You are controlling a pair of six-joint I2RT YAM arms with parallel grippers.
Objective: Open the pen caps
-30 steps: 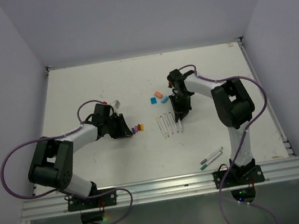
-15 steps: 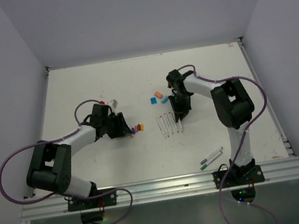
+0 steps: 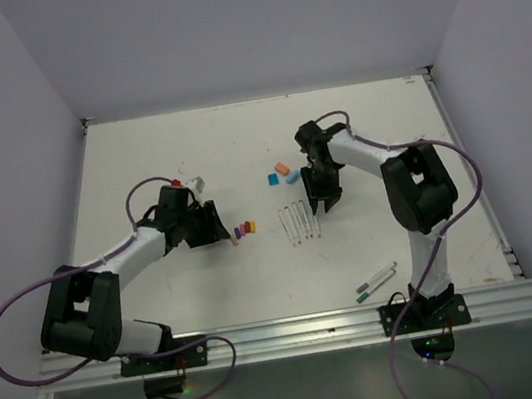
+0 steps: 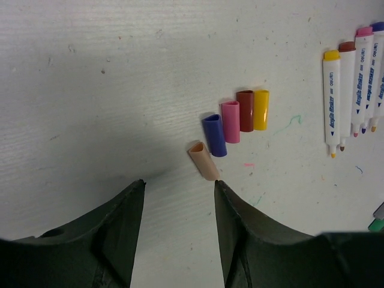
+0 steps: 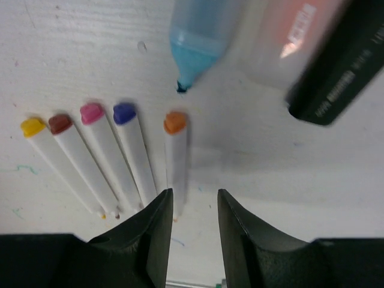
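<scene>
L gripper, open & empty, has backed off peach cap, prob. just released; R gripper open, empty, over orange pen.

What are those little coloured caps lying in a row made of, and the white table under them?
The caps look like smooth moulded plastic: thin-walled hollow tubes, evenly coloured, with a soft sheen. The tabletop seems to be white-painted wood or a wood-look board, matt, with fine straight grain lines and ink marks; which, I cannot tell.
</scene>
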